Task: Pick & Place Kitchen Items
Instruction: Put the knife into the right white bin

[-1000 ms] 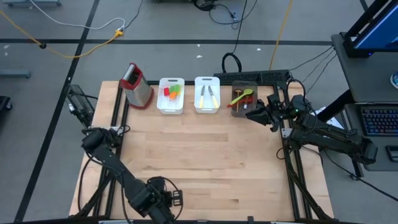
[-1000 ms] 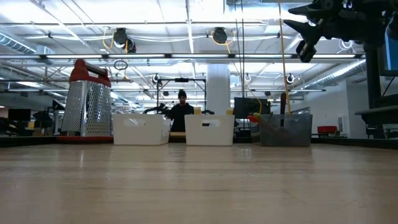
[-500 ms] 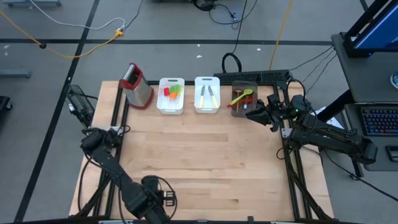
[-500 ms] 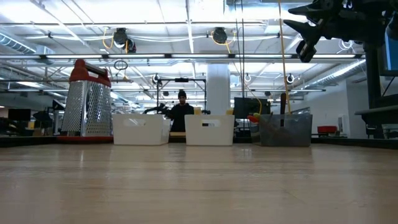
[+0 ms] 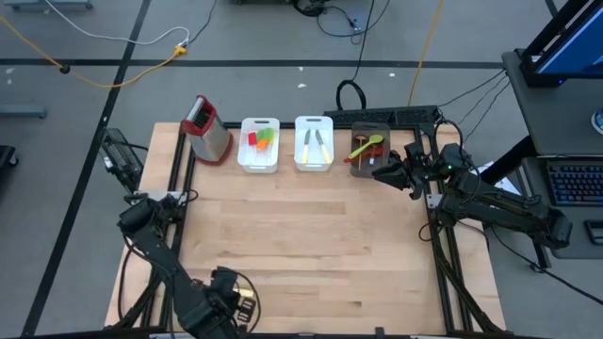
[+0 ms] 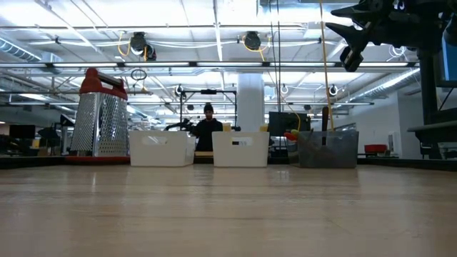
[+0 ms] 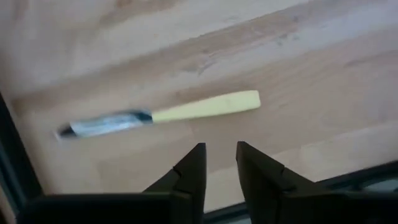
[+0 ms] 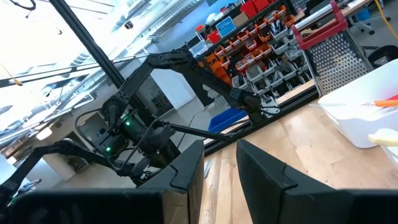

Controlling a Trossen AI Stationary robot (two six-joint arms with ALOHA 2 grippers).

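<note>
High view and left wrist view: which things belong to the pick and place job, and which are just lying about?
Job: knife loose on the table; spatulas, knives and spoons in the bins.
Lying about: grater; keyboard off the table.

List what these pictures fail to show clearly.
- Knife: blade blurred in the left wrist view; in the high view the left gripper and arm cover part of it.
- Dark bin: low view shows only its wall; the contents barely rise above it.
- Right gripper: in the low view, partly cut off by the top edge.
</note>
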